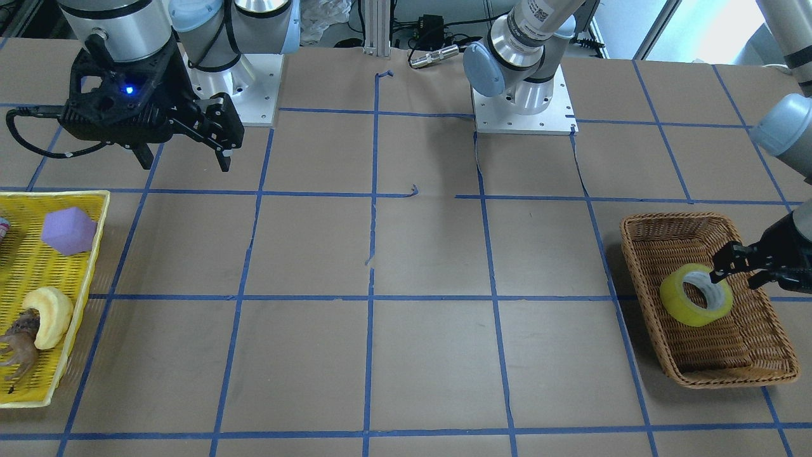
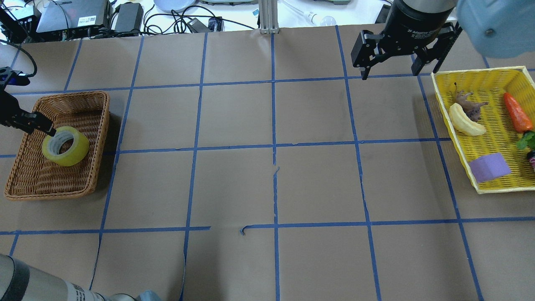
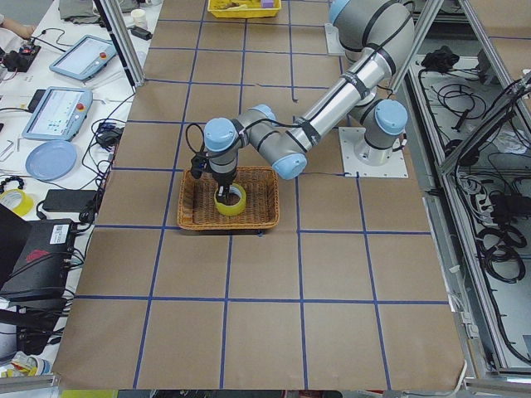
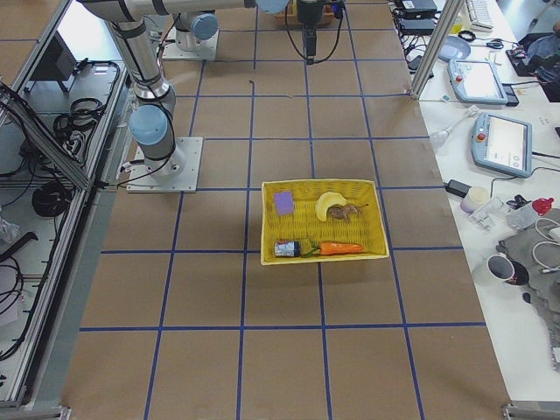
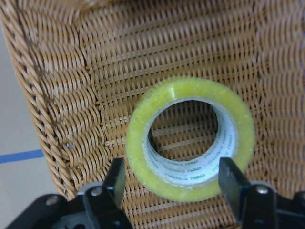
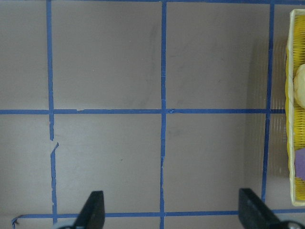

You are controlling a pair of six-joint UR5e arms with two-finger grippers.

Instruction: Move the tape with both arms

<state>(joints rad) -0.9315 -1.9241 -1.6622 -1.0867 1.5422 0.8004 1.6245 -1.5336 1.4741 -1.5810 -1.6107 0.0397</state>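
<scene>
The yellow-green tape (image 1: 682, 306) lies flat in a brown wicker basket (image 1: 672, 218). It also shows in the overhead view (image 2: 77, 152) and the left wrist view (image 5: 143, 129). My left gripper (image 5: 174, 179) is open, over the basket, one finger on each side of the roll's near rim. It also shows in the front view (image 1: 734, 279) and the overhead view (image 2: 49, 130). My right gripper (image 2: 391, 71) is open and empty, held above bare table beside a yellow basket (image 2: 455, 138), far from the tape. It also shows in the front view (image 1: 184, 158).
The yellow basket (image 1: 63, 355) holds a purple block (image 2: 489, 166), a pale yellow crescent toy (image 2: 464, 121), a small brown animal figure (image 2: 470, 102) and an orange carrot (image 2: 517, 112). Blue tape lines (image 2: 273, 146) grid the brown table. Cables and devices lie along the far edge.
</scene>
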